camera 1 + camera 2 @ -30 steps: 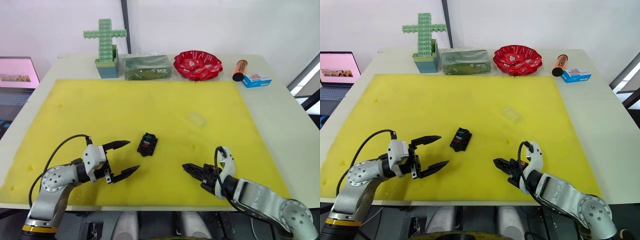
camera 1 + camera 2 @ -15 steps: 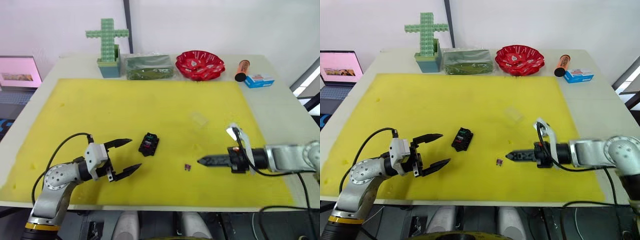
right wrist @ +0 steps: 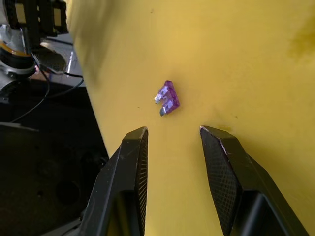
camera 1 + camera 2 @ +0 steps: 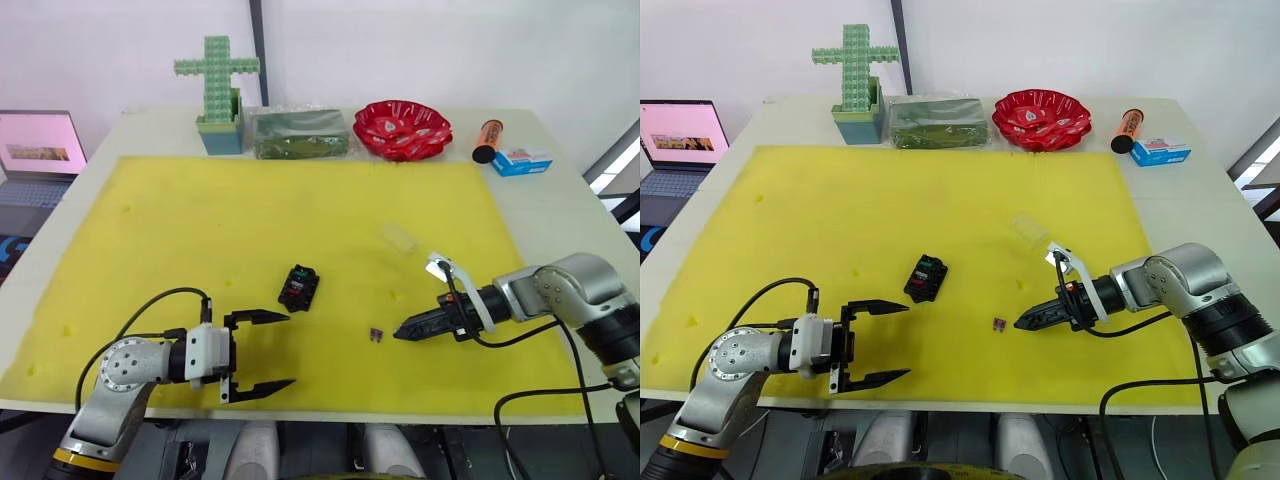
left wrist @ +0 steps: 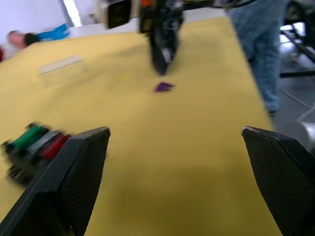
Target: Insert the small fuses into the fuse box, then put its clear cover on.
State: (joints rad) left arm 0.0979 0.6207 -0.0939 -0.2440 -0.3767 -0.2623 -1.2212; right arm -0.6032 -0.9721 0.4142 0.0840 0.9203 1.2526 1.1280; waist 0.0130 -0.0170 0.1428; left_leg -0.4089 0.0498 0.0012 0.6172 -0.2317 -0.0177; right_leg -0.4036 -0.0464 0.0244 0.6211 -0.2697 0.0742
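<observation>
We see a translucent purple plastic fuse with bright metal blades just ahead of the right gripper's matt, finely textured black fingers, on matt yellow foam mat.

Silver-grey jointed arms with looping black cables, white wrist blocks, black pointed two-fingered tools.

No text, label or number can be read anywhere.

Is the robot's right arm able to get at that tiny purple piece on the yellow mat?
Probably yes. The right gripper is open and points straight at the purple fuse, which lies alone on the yellow mat just ahead of the fingertips, with nothing between them.
</observation>
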